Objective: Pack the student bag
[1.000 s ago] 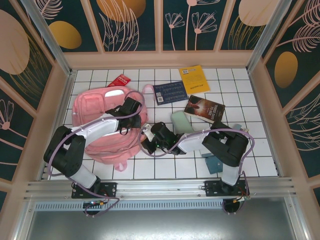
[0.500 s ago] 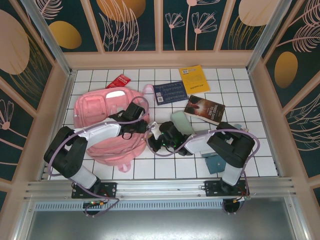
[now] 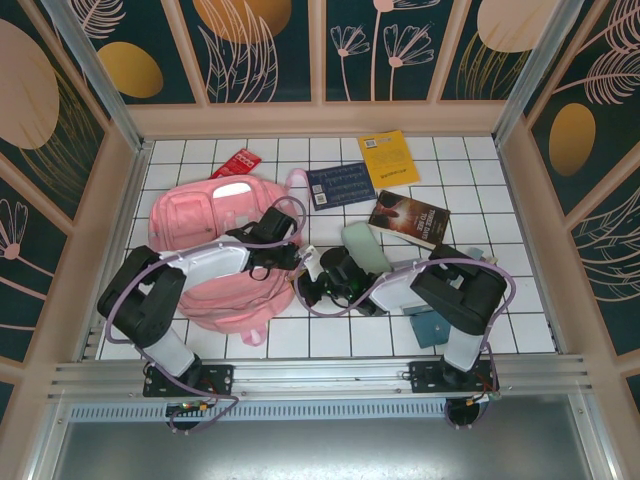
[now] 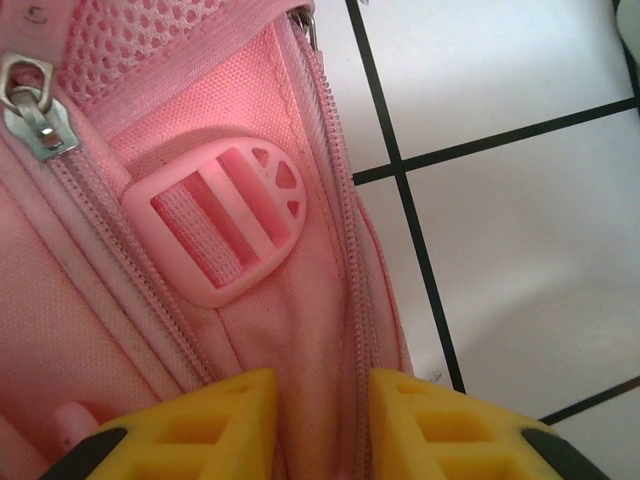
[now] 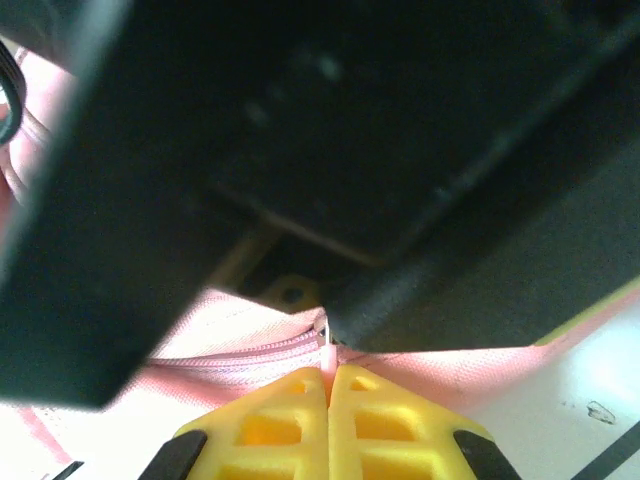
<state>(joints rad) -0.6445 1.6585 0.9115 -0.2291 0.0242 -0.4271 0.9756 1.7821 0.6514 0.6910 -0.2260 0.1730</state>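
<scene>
The student bag [image 3: 195, 225], a soft pink backpack, lies flat on the left half of the tiled floor. My left gripper [image 3: 284, 256] is at the bag's right edge, and both arms meet there. In the left wrist view the left gripper [image 4: 322, 385] is closing on a fold of the bag's fabric [image 4: 300, 330] beside a zipper line. A pink plastic buckle [image 4: 225, 225] lies just beyond it. My right gripper [image 3: 306, 286] is at the bag's near right corner. The right gripper [image 5: 328, 378] is shut on the bag's pink zipper pull [image 5: 327, 352].
A yellow book [image 3: 388, 157], a dark blue book [image 3: 341, 185] and a dark brown book [image 3: 408, 217] lie at the back right. A red packet [image 3: 237, 162] sits behind the bag. A pale green case [image 3: 365, 245] and a teal object [image 3: 428, 325] lie beside the right arm.
My left gripper has slid right and nearer along the bag to its right edge. The right gripper shifted slightly right. The bag's right side has been drawn out.
</scene>
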